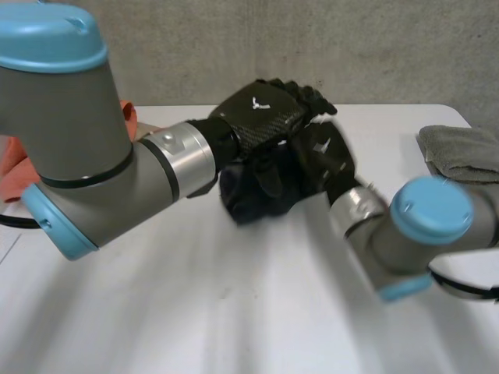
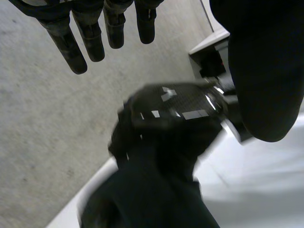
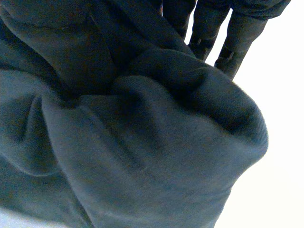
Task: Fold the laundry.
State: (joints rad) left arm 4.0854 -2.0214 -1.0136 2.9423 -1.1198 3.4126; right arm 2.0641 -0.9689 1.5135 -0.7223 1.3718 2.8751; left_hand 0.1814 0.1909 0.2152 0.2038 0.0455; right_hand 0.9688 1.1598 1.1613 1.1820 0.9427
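Note:
A dark navy cloth hangs bunched from my right hand above the middle of the white table. My right hand reaches in from the right and holds the cloth's right side; seen from the left wrist, the right hand curls down into the cloth. In the right wrist view the bunched cloth is gathered against the palm, with the fingers rising behind the fold. My left hand hovers over the cloth's far side, its fingers straight and holding nothing.
A folded grey towel lies at the table's right edge. An orange cloth sits at the far left behind my left arm. A concrete wall stands behind the table. The front of the table is bare.

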